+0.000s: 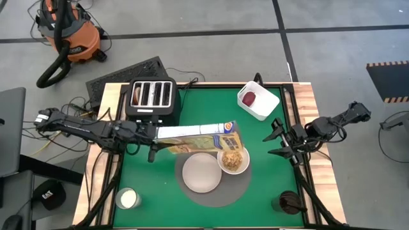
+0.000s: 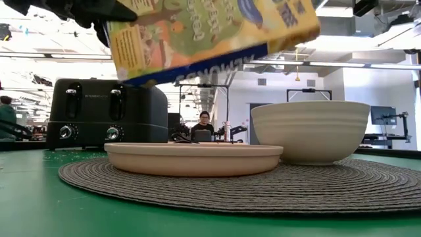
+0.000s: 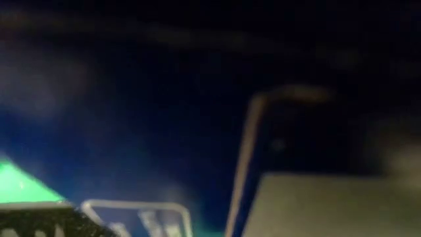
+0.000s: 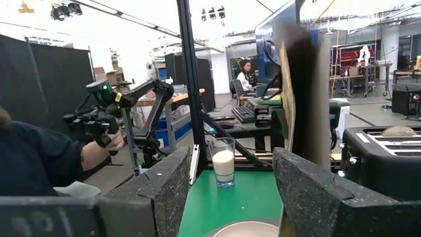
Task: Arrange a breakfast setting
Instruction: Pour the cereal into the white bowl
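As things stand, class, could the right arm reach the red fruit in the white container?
Probably yes. The right gripper waits with open jaws near the white container, whose top is open over the red fruit. The cereal box is off to its other side.

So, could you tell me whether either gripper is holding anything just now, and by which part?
The left gripper holds the cereal box by its closed end, tipped over the bowl. The right gripper holds nothing, jaws open.
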